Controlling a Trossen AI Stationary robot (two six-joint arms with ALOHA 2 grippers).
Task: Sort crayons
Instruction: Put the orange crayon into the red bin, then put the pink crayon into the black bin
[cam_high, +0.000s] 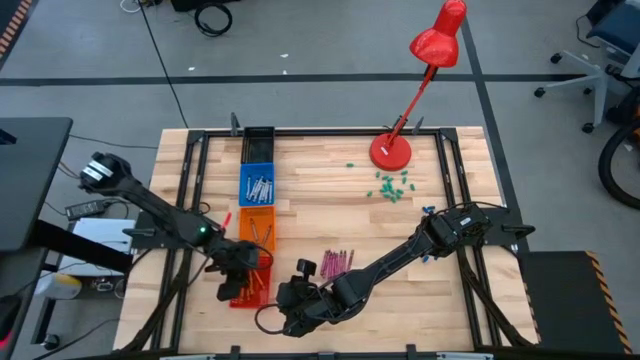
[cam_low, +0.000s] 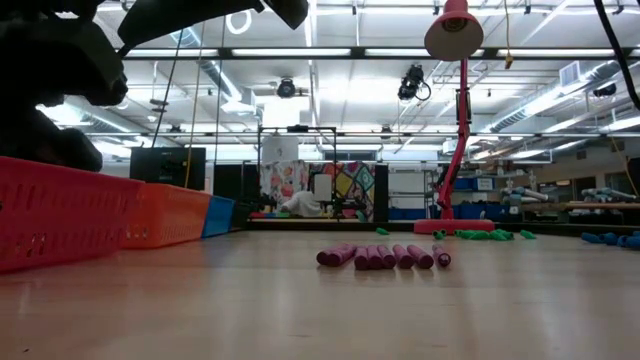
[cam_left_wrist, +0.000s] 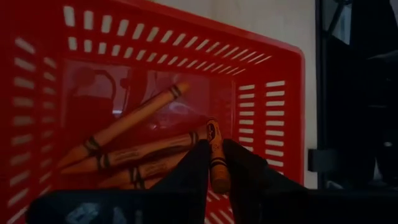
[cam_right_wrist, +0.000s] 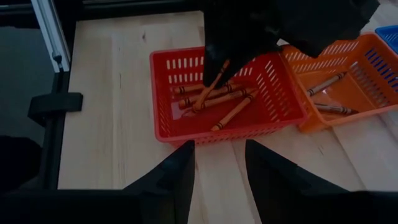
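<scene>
Clearly, one orange crayon (cam_left_wrist: 217, 163) is pinched between the fingers of the left gripper (cam_left_wrist: 216, 168), which hangs over the red basket (cam_right_wrist: 168, 93) near the table's front left. In the right wrist view that same crayon (cam_right_wrist: 211, 87) slants down from the left gripper (cam_right_wrist: 219, 62) toward the basket floor, where several more orange crayons (cam_right_wrist: 214, 102) lie loose and crossing one another. Next along the row sits the orange basket (cam_right_wrist: 348, 62), touching the red one and holding a few grey-looking crayons (cam_right_wrist: 324, 84), and beyond it the blue basket (cam_high: 258, 186) holds silver-grey crayons (cam_high: 259, 188). Out on the bare wood, a row of magenta crayons (cam_low: 385, 256) lies side by side near the middle front of the wooden table (cam_high: 330, 215).

The right gripper (cam_right_wrist: 219, 171) is empty with its fingers spread apart, hovering well above the table just beside the red basket's near wall. Farther back stand a red desk lamp (cam_high: 392, 150) and a scatter of small green bits (cam_high: 392, 185).
</scene>
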